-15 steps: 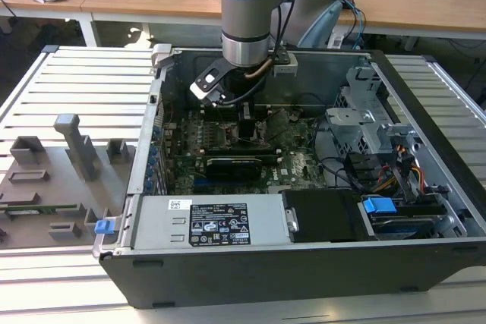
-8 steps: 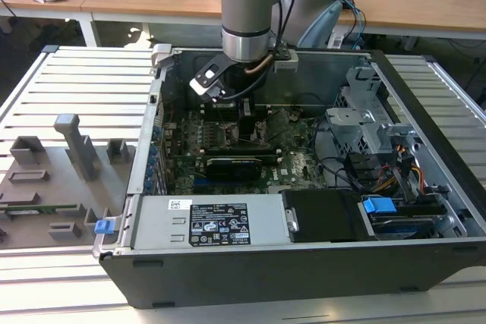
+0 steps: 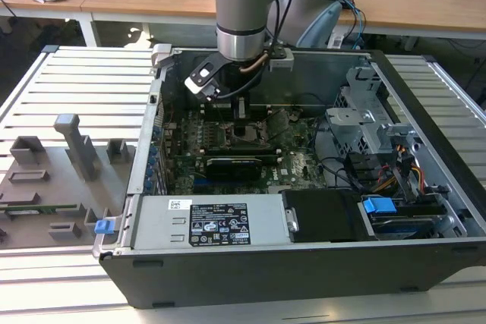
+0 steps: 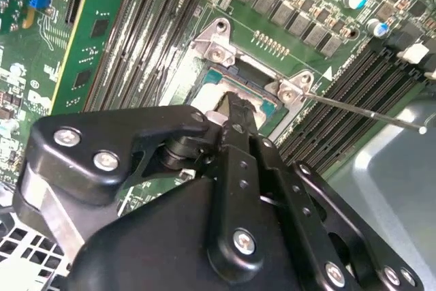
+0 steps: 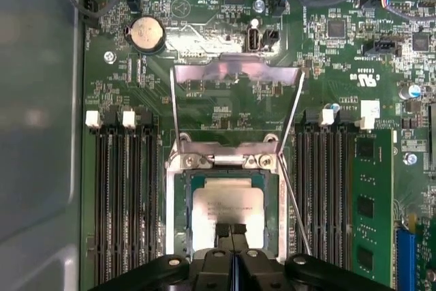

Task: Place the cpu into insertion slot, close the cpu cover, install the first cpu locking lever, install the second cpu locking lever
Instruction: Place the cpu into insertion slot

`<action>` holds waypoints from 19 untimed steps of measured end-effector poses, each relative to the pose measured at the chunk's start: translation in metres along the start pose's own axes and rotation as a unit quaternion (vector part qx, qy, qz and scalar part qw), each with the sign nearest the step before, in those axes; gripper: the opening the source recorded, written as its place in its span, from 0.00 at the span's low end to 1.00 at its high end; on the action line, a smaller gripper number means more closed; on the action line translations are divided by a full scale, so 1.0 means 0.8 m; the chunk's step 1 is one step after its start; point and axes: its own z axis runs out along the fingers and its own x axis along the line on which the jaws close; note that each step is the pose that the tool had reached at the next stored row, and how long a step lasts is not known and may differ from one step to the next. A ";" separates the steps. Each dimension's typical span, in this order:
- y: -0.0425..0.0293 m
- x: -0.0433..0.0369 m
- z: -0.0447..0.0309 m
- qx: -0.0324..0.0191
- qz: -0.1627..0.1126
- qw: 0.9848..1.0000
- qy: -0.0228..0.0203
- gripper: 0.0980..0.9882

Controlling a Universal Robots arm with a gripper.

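Note:
The cpu (image 5: 226, 202) lies flat in its socket on the green motherboard (image 5: 225, 117), silver top up; it also appears in the second wrist view as the cpu (image 4: 256, 101). My gripper (image 5: 231, 228) is shut, its two black fingers pressed together with the tips right over the chip's near edge; I cannot tell whether they touch it. The cpu cover (image 5: 235, 73) stands swung up and open behind the socket, hinged at the socket's far edge. A thin locking lever (image 5: 294, 202) sticks out loose beside the socket. In the exterior view my gripper (image 3: 241, 114) hangs inside the case.
The black computer case (image 3: 304, 263) lies open on a slatted table. Memory slots (image 5: 122, 189) flank the socket on both sides. A drive cage and cables (image 3: 380, 165) sit toward the exterior view's right, and grey fixtures (image 3: 72, 146) stand on the table at its left.

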 end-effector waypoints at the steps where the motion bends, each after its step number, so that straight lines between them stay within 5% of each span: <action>1: -0.0001 0.000 0.0000 0.000 0.000 1.000 0.000 0.01; 5: 0.0003 -0.001 0.0028 0.000 0.000 1.000 0.000 0.01; 11: 0.0213 0.000 0.0037 0.001 0.000 1.000 0.000 0.01; 19: 0.0313 -0.001 -0.0204 0.004 0.000 1.000 0.000 0.01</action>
